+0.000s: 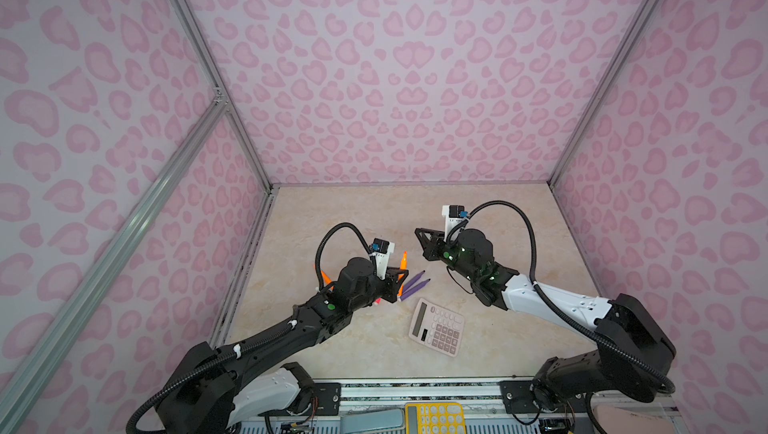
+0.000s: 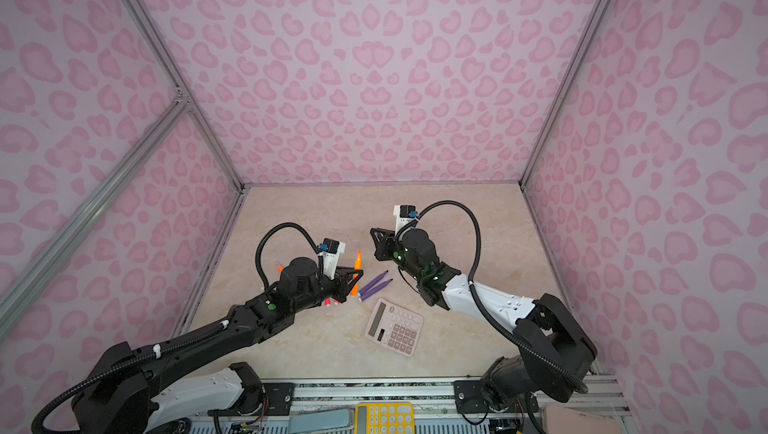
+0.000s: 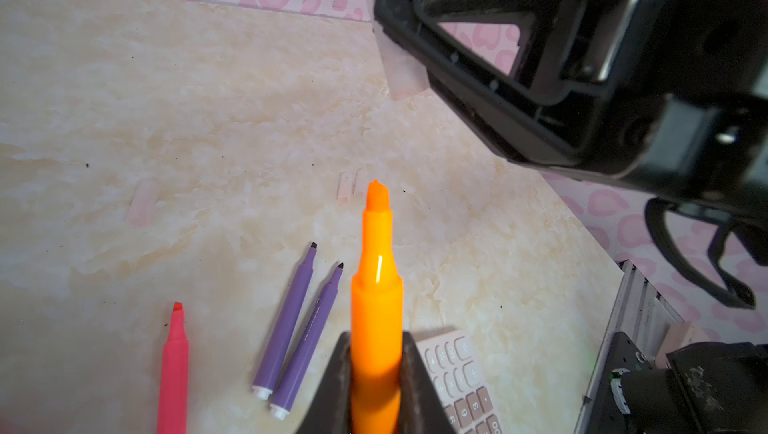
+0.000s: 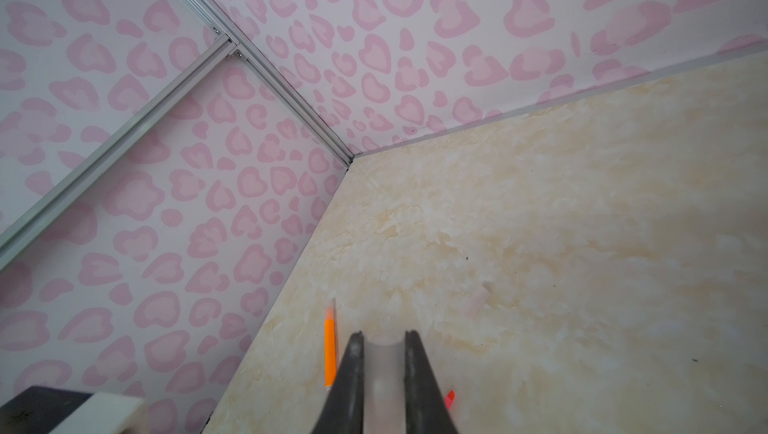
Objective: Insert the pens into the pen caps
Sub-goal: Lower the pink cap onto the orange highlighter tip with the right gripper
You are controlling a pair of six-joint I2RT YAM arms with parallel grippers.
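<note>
Near the worktop's (image 1: 332, 220) left edge, a loose orange pen (image 1: 325, 277) lies partly under the left arm. Next to it, the left gripper (image 3: 376, 342) has its jaws closed tight round the barrel of an orange pen (image 3: 376, 299), whose bare tip points toward the far edge. Below that gripper we see a pink-red pen (image 3: 173, 369) flat on the worktop and two purple pens (image 3: 291, 319) lying side by side, all uncapped. A loose pen cap (image 3: 143, 203) lies farther out. Two faint tubes (image 3: 344, 189) just past the orange tip are probably caps too. The pinkish calculator (image 1: 436, 328) sits to the right of the purple pens, nearer the front edge. Over the middle of the worktop, the right gripper (image 4: 384, 334) pinches a clear pen cap (image 4: 383, 369) between nearly closed jaws. It faces the left gripper, and the cap is apart from the orange tip.
</note>
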